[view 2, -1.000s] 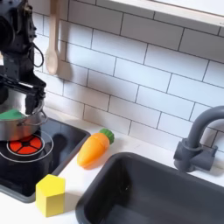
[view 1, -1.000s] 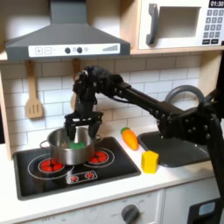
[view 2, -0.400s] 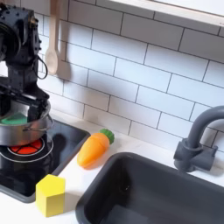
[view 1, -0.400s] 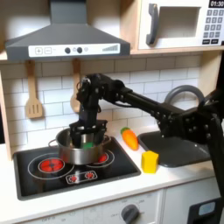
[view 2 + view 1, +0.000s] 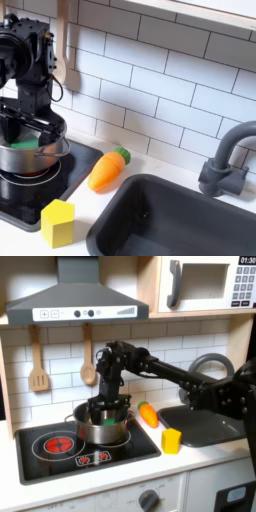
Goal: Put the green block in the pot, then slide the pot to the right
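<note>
White tiled wall backs a toy kitchen with a black stovetop [image 5: 40,456], and in the first exterior view the pot [image 5: 104,428] sits on the burner at the stovetop's right end in the first exterior view. A sliver of the green block [image 5: 117,414] shows inside the pot. The gripper [image 5: 104,412] reaches down into the pot; its fingers are spread. An orange carrot toy [image 5: 148,414] lies just right of the pot, a yellow block [image 5: 171,441] stands nearer the counter edge, and two wooden utensils [image 5: 39,368] hang on the wall.

Moving to the second exterior view, the pot [image 5: 33,157] stands on the stovetop [image 5: 20,205] at the second exterior view's left, the green block [image 5: 27,144] inside it. The gripper [image 5: 28,133] hangs over it, fingers hidden by the rim. Nearby lie the carrot toy [image 5: 108,168], the yellow block [image 5: 57,222], a dark sink [image 5: 170,225] and its faucet [image 5: 224,160]
</note>
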Robot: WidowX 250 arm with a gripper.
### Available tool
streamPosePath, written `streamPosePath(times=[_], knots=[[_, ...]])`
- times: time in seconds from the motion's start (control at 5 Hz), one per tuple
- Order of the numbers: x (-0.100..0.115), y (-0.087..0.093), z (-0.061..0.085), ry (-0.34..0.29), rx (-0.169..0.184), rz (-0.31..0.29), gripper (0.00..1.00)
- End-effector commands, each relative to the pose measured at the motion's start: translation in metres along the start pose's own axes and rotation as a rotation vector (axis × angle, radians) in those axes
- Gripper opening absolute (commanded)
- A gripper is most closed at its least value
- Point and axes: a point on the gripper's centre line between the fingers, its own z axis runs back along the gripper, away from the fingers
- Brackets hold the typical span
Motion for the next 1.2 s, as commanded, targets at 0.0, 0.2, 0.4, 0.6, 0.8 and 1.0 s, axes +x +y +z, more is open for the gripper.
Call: streamPosePath(times=[0.0,0.2,0.4,0.6,0.8,1.0], knots=[[-0.009,-0.012,0.001,0.000,-0.013,-0.031,1.00],[-0.013,-0.022,0.003,-0.001,-0.018,-0.061,1.00],[-0.018,-0.029,0.006,-0.002,-0.021,-0.067,1.00],[-0.022,-0.037,0.007,-0.002,-0.024,-0.086,1.00],[-0.025,-0.041,0.008,-0.002,-0.022,-0.093,1.00],[-0.026,-0.044,0.011,0.019,0.028,-0.109,1.00]])
